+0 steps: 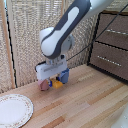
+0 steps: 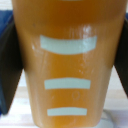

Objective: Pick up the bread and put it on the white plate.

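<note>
Toast (image 1: pixel 58 84) shows as a small orange-yellow patch held in my clamp (image 1: pixel 53 80), up off the worktable (image 1: pixel 85 105) surface, well off from the white crockery (image 1: pixel 14 110), which sits on the planks toward the exterior view's left and nearer the camera. From the exterior view I see the white gripper head hanging low over the wood, with a pinkish shape (image 1: pixel 45 85) on the plate's side of the toast and a blue shape (image 1: pixel 64 75) on the side away from the plate; I can't tell whether those are the cups or parts of the fingers. The dark drawer cabinet (image 1: pixel 112 42) stands far from the plate, at the back on the exterior view's right, and a slatted screen (image 1: pixel 30 30) runs behind the arm (image 1: pixel 62 30)

In my wrist view an orange surface (image 2: pixel 67 65) with three pale bars fills nearly the whole picture, flanked by a dark finger (image 2: pixel 9 65) on one side and another dark edge on the opposite side. The fingers sit close on either flank of that orange body and grip it
</note>
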Robot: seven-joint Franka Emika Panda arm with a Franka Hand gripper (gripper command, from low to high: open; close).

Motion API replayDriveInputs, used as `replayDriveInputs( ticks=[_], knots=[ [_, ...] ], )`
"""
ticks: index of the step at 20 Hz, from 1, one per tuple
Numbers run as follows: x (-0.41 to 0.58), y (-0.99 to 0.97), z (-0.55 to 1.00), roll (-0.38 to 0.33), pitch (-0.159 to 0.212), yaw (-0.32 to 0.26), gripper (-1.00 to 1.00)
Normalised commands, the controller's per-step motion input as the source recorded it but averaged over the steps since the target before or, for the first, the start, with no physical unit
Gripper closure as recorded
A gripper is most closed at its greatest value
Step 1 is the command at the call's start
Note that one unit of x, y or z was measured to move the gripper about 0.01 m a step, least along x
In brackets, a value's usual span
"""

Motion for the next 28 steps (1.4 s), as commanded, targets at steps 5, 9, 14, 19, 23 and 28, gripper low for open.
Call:
replayDriveInputs(
  ticks=[5,9,14,19,23,28],
  knots=[
    [0.000,0.55,0.53,0.013,-0.008,-0.179,1.00],
    [0.000,0.58,0.30,0.002,0.000,-0.194,1.00],
    [0.055,0.77,0.09,-0.001,0.000,-0.152,1.00],
    [0.199,0.88,0.00,-0.006,0.000,-0.104,1.00],
    [0.388,0.89,-0.02,-0.019,-0.008,-0.063,1.00],
    [0.733,0.75,-0.17,-0.071,-0.036,-0.011,1.00]
  ],
)
